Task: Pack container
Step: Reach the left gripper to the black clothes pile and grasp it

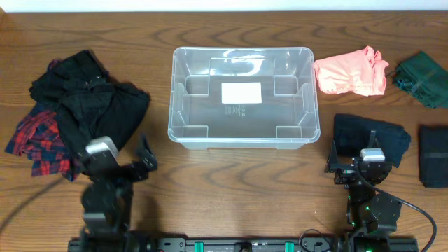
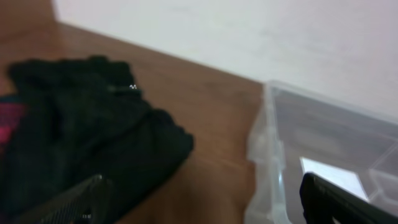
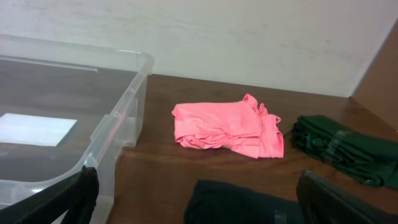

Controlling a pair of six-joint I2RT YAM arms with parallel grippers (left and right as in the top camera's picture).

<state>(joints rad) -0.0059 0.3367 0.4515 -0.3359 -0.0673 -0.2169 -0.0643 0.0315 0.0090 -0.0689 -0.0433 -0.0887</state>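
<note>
While gaping fully wide, gripping nothing: left tool (image 2: pixel 205 202) at near left of desk (image 1: pixel 231 189), right tool (image 3: pixel 199 199) at near right. Clear container (image 1: pixel 242 141) upright mid-desk, beyond and between the two, touched by neither, nearer corners just inward of each.

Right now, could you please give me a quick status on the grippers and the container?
Left gripper open, empty. Right gripper open, empty. Container empty, mid-table. Black pile left, pink garment right, both clear of it.
</note>
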